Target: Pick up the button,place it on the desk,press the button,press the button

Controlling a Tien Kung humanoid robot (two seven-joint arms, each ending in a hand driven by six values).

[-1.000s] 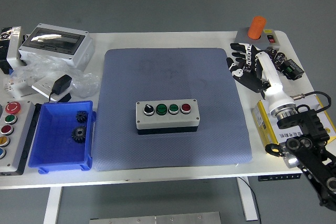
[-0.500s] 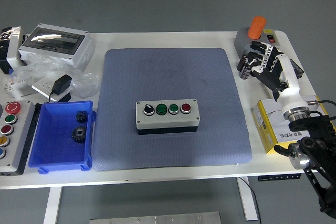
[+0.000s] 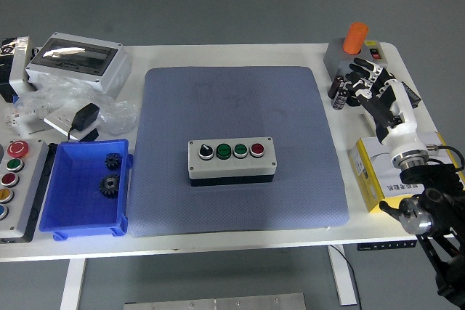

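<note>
A grey button box (image 3: 232, 160) with a black selector knob, two green buttons and a red button lies flat on the blue-grey mat (image 3: 236, 107), near its middle. My right hand (image 3: 361, 85) hovers at the table's right side, beyond the mat's right edge and well away from the box. Its fingers are partly spread and hold nothing. Just behind the hand stands a grey unit with an orange cylinder (image 3: 355, 37) on top. No left arm shows in the head view.
A blue bin (image 3: 80, 212) with two black gears sits at the front left, beside a panel of coloured buttons (image 3: 13, 179). A grey enclosure (image 3: 76, 61), plastic bags and a black adapter lie at the back left. A yellow-and-white box (image 3: 370, 172) lies under my right forearm.
My right hand drew back to the right, off the mat's edge, and its fingers stayed partly spread. The button box has not moved.
</note>
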